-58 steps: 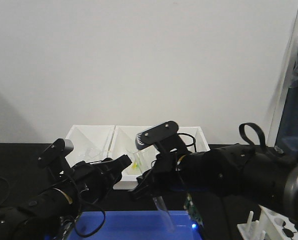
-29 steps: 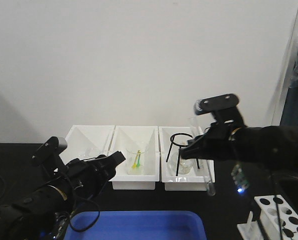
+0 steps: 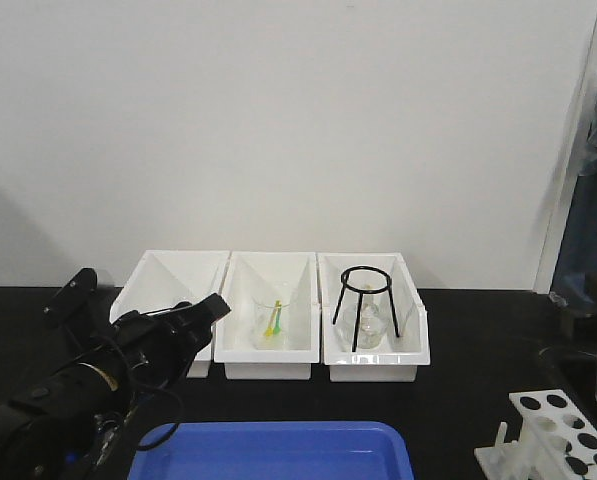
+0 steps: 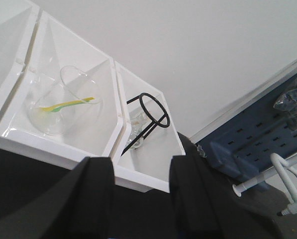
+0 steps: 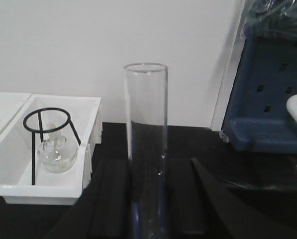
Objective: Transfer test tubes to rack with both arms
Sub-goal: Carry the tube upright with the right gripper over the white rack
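- At the lower left of the front view, the left arm [image 3: 78,390] is shown lying low over the black tabletop [image 3: 478,335]. The left gripper [image 3: 206,308] is directed toward the white bins [image 3: 178,256].
- From the left wrist view, the two black fingers [image 4: 96,194] of the left gripper are seen spread apart, with nothing held between them.
- Three bins are set side by side against the wall. A beaker [image 3: 268,318] with a yellow-green item inside is held in the middle bin. A black ring stand [image 3: 366,300] and a small round flask [image 5: 53,152] are held in the right one.
- A blue tray [image 3: 278,450] is placed at the near edge of the table, in front of the bins.
- Only a small dark part of the right arm [image 3: 586,322] is caught at the right border of the front view.
- In the right wrist view, the right gripper [image 5: 147,204] is seen clamped on a test tube [image 5: 146,124]. The tube is kept upright, open rim uppermost, and its middle is pressed between the black pads.
- The rack [image 3: 563,430] is located at the lower right corner of the front view, with white pegs [image 3: 500,440] along its left side. The held tube is seen just beside its far right end, rounded bottom down. Whether it is aligned with a hole cannot be told.
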{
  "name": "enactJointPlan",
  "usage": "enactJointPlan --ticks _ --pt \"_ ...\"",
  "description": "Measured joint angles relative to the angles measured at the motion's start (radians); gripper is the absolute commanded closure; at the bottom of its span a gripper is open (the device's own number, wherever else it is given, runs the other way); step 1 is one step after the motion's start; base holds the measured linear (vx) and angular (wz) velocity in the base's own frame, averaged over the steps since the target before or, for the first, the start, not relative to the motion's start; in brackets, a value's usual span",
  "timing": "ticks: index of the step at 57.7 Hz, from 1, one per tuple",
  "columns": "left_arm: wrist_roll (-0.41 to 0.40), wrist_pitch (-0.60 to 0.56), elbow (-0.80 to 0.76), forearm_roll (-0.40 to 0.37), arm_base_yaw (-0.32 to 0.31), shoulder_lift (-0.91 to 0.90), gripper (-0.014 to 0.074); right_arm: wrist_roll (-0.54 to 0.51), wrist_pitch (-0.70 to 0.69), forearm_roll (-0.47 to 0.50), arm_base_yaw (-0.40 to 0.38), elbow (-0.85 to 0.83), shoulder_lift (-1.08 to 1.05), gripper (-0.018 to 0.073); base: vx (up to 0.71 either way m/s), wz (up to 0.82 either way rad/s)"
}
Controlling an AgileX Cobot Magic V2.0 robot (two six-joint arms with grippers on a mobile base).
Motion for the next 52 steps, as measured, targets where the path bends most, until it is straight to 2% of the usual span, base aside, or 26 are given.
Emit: enactJointPlan --ticks 10,21,31,52 --pt "0.000 0.000 0.000 0.000 0.000 0.000 0.0185 0.050 -0.231 0.006 0.000 0.192 -0.027 0.0568 0.00 0.00" --pt "0.000 0.000 0.000 0.000 0.000 0.000 0.0185 0.120 -0.375 -0.040 0.000 0.279 0.001 0.0568 0.00 0.00" --pt "0.000 0.001 0.000 0.000 0.000 0.000 0.0185 0.169 -0.431 -0.120 0.000 0.281 0.022 0.0568 0.00 0.00" --pt "0.000 0.001 0.000 0.000 0.000 0.000 0.0185 0.215 -0.508 -0.158 0.000 0.314 0.036 0.0568 0.00 0.00"
